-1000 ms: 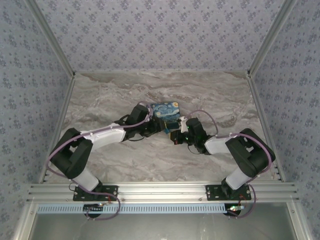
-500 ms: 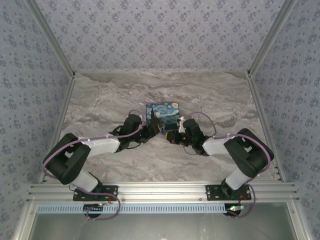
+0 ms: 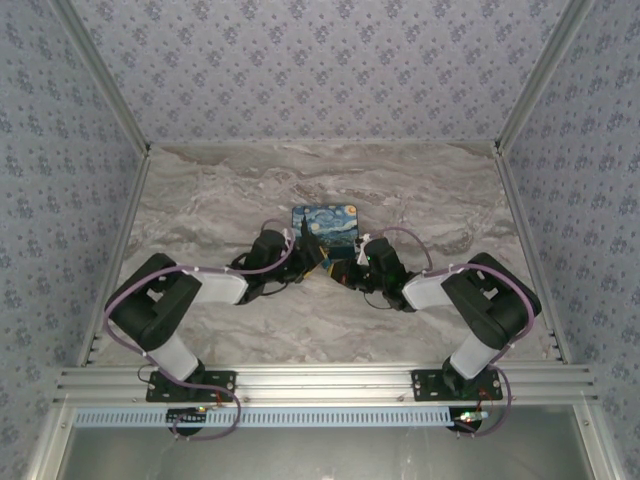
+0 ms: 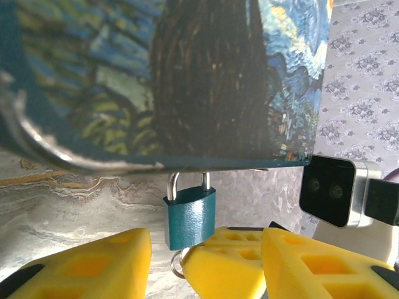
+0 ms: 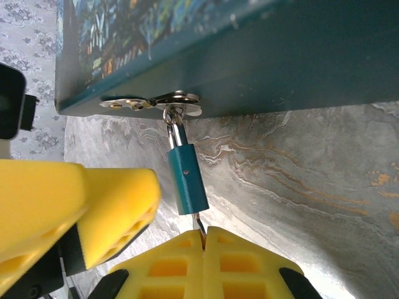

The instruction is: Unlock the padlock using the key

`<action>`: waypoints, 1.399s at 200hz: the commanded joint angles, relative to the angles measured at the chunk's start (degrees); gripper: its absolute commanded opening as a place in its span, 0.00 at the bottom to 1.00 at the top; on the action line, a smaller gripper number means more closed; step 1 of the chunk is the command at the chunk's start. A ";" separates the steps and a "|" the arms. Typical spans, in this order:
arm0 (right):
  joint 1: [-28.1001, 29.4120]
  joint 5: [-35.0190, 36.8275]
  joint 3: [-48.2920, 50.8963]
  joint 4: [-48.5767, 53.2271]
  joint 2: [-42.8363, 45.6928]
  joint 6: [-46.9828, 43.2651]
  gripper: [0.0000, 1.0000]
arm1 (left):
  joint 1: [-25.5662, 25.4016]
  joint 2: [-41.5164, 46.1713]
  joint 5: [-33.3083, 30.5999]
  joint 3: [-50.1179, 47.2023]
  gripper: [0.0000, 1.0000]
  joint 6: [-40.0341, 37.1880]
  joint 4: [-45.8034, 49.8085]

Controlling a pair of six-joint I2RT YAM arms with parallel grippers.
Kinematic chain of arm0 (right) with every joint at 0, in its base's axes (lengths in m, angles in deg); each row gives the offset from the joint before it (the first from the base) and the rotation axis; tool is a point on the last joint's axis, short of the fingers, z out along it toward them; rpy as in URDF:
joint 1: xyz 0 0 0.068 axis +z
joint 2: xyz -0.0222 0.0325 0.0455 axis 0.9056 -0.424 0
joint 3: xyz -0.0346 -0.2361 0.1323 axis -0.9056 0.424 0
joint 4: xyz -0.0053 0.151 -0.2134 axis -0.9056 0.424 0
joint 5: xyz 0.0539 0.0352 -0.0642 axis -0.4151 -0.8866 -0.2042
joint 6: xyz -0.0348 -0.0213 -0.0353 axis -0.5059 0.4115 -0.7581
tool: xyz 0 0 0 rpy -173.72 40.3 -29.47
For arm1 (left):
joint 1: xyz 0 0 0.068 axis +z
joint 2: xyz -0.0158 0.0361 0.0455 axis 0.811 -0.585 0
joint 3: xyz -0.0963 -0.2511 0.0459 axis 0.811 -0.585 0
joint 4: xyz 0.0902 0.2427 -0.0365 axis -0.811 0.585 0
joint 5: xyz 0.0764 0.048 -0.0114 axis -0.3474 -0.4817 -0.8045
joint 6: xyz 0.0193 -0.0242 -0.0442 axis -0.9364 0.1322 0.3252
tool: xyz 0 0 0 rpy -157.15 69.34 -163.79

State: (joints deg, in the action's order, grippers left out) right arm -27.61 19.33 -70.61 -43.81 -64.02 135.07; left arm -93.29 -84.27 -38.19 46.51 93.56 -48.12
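- On my right wrist view, the padlock [image 5: 187, 179] hangs by its shackle [image 5: 176, 132] from a shiny metal hasp [image 5: 153, 101] on the lower edge of the painted box [image 5: 299, 56]. Its blue body dangles over the marbled counter [image 5: 299, 174].
- My right tool [image 5: 203, 240] has its yellow fingers pressed together, pinching the key [image 5: 199, 222]. I see the key only as a thin metal sliver running from the fingertips up into the bottom of the padlock.
- My left tool [image 3: 314, 257] is about half open. On its own wrist view the padlock hangs ahead, roughly between its two fingers, and touches neither.
- One left finger [image 5: 81, 205] sits just beside the padlock body, with a narrow gap between them.
- A small ring [image 4: 177, 264] shows below the padlock on the left wrist view.
- From above, both tools meet at the near side of the box, mid-counter.
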 commanded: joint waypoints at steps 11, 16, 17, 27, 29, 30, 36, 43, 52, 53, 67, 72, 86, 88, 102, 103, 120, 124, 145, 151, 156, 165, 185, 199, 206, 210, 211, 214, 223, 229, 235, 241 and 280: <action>0.23 -0.38 -0.76 -1.00 -0.56 1.26 0.00 | -0.06 -2.38 1.34 1.59 0.48 0.38 -3.31; 0.19 -0.46 -0.77 -0.87 -0.57 1.23 0.00 | -0.06 -2.61 1.36 1.60 0.48 0.38 -3.51; 0.21 -0.47 -0.80 -0.86 -0.57 1.24 0.00 | -0.08 -2.73 1.35 1.60 0.48 0.38 -3.55; 0.19 -0.56 -0.89 -0.84 -0.58 1.25 0.00 | -0.20 -3.31 1.32 1.56 0.48 0.51 -4.09; 0.20 -0.56 -0.91 -0.84 -0.55 1.27 0.00 | -0.15 -3.40 1.33 1.59 0.48 0.55 -4.22; 0.21 -0.56 -0.91 -0.84 -0.56 1.26 0.00 | -0.13 -3.47 1.34 1.59 0.48 0.55 -4.35; 0.17 -0.59 -0.93 -0.77 -0.53 1.34 0.00 | -0.19 -3.77 1.29 1.60 0.47 0.79 -4.75; 0.22 -0.63 -0.90 -0.82 -0.66 1.30 0.00 | -0.26 -4.19 1.34 1.60 0.47 0.95 -5.44; 0.18 -0.65 -0.98 -0.71 -0.67 1.36 0.00 | -0.37 -4.65 1.34 1.67 0.47 1.29 -6.32; 0.16 -0.64 -0.99 -0.69 -0.71 1.39 0.00 | -0.37 -4.71 1.34 1.68 0.47 1.32 -6.41; 0.18 -0.73 -0.89 -0.84 -0.83 1.43 0.00 | -0.48 -5.57 1.69 1.93 0.46 1.77 -7.34; 0.21 -0.73 -0.91 -0.84 -0.84 1.50 0.00 | -0.59 -5.86 1.76 2.03 0.46 1.91 -7.66; 0.20 -0.86 -0.91 -0.93 -0.84 1.60 0.00 | -0.67 -6.67 1.92 2.15 0.45 2.55 -8.56; 0.20 -0.83 -0.93 -0.89 -0.84 1.56 0.00 | -0.71 -6.81 1.99 2.24 0.44 2.68 -8.64; 0.20 -0.69 -0.73 -0.85 -0.84 1.60 0.00 | -0.78 -7.54 2.21 2.44 0.42 3.26 -9.45; 0.17 -0.71 -0.78 -0.85 -0.84 1.60 0.00 | -0.80 -7.61 2.21 2.41 0.42 3.31 -9.51; 0.14 -0.65 -0.74 -1.00 -0.93 1.71 0.00 | -1.02 -8.32 2.48 2.74 0.41 3.95 -10.39; 0.15 -0.64 -0.64 -1.16 -1.00 1.76 0.00 | -1.02 -8.44 2.48 2.87 0.41 3.98 -10.45; 0.12 -0.80 -0.60 -1.87 -1.18 2.12 0.00 | -1.51 -8.89 2.65 3.48 0.40 4.20 -10.24; 0.09 -0.73 -0.65 -1.90 -1.19 2.22 0.00 | -1.62 -9.07 2.74 3.63 0.40 4.25 -10.19; 0.07 -0.65 -0.57 -1.90 -1.19 2.37 0.00 | -1.73 -9.16 2.70 3.77 0.40 4.35 -10.19; 0.05 -0.59 -0.41 -2.05 -1.24 2.58 0.00 | -1.92 -9.33 2.75 3.81 0.39 4.58 -10.19; -0.21 -0.62 -0.20 -2.58 -1.28 3.13 0.00 | -2.21 -9.76 2.88 4.11 0.39 5.05 -10.32; -0.41 -0.56 -0.02 -2.87 -1.28 3.31 0.00 | -2.34 -10.04 3.22 4.41 0.38 5.29 -10.32; -0.47 -0.52 0.05 -2.95 -1.31 3.44 0.00 | -2.45 -10.18 3.49 4.62 0.37 5.39 -10.29; -0.47 -0.44 0.17 -2.95 -1.25 3.52 0.00 | -2.56 -10.22 3.60 4.74 0.37 5.39 -10.28; -0.52 -0.45 0.20 -2.95 -1.26 3.48 0.00 | -2.52 -10.22 3.66 4.79 0.37 5.39 -10.28; -0.59 -0.47 0.15 -3.02 -1.27 3.57 0.00 | -2.63 -10.30 3.72 4.89 0.36 5.36 -10.20; -0.72 -0.38 0.28 -3.20 -1.23 3.66 0.00 | -2.68 -10.37 3.93 5.10 0.35 5.30 -10.10; -0.65 -0.38 0.37 -3.27 -1.28 3.69 0.00 | -2.74 -10.48 4.08 5.20 0.33 5.33 -10.10; -0.74 -0.38 0.41 -3.22 -1.22 3.73 0.00 | -2.83 -10.49 4.11 5.36 0.32 5.30 -10.01; -0.84 -0.39 0.49 -3.30 -1.23 3.81 0.00 | -2.82 -10.49 4.16 5.46 0.31 5.30 -9.93; -1.10 -0.12 1.00 -3.10 -0.86 3.87 0.00 | -2.84 -10.50 3.83 5.81 0.23 4.87 -9.28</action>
State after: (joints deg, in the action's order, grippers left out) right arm -28.75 19.55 -70.35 -45.89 -64.48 138.26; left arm -94.71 -94.11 -37.95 50.35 98.48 -57.01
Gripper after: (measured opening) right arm 0.061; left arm 0.249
